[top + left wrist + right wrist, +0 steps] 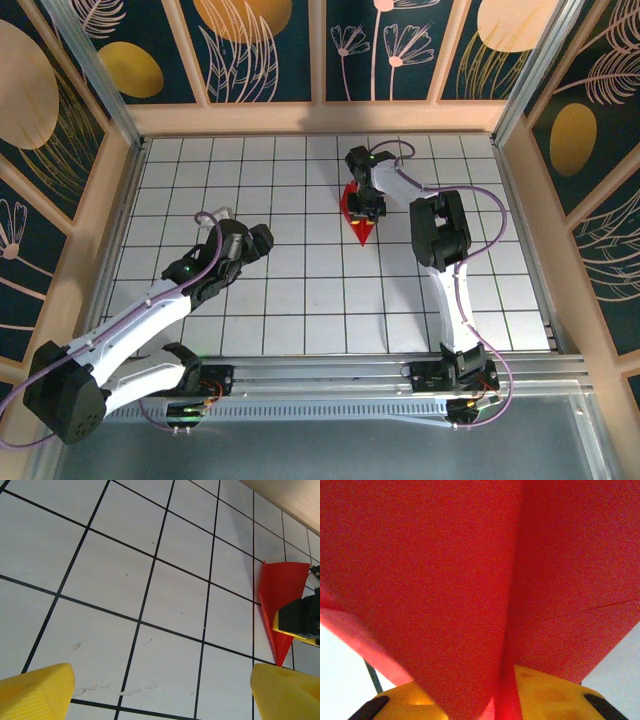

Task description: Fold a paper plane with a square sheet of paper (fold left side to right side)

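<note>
The paper plane (358,224) is a slim red dart on the white grid table (300,290), right of centre and toward the back, its tip pointing to the near side. My right gripper (365,207) is down on it. In the right wrist view the red paper (445,580) spreads over both yellow fingers (550,695), and its centre fold runs between them with the jaws a little apart. My left gripper (262,238) hovers open over bare tiles, well left of the plane. In the left wrist view the dart (280,585) shows at the right edge, beyond my open left gripper (160,695).
Wooden rails (135,180) and patterned panels wall the table on the left, back and right. The right arm's elbow (440,235) stands just right of the plane. Small smudges (120,687) mark the tile under the left gripper.
</note>
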Controlling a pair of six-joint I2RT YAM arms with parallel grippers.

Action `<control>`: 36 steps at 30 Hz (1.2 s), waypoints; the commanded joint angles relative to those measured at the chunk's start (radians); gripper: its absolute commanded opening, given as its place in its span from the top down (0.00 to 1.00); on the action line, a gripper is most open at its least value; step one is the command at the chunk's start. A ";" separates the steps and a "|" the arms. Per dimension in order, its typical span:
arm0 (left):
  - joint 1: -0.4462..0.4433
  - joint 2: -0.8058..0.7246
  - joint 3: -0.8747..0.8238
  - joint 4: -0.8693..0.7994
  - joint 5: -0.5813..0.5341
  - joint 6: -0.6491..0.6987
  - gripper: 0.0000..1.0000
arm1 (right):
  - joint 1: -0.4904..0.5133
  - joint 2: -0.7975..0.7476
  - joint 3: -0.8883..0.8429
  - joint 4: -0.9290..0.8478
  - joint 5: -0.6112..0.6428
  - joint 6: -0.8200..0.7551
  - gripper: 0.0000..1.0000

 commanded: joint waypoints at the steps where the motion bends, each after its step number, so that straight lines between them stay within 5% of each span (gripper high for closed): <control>1: 0.003 0.010 0.033 -0.008 -0.004 0.016 0.09 | -0.008 0.018 -0.024 0.004 0.006 -0.001 0.68; 36: 0.025 0.097 0.135 -0.073 -0.009 0.013 0.08 | 0.016 -0.056 0.040 -0.075 0.064 0.058 0.64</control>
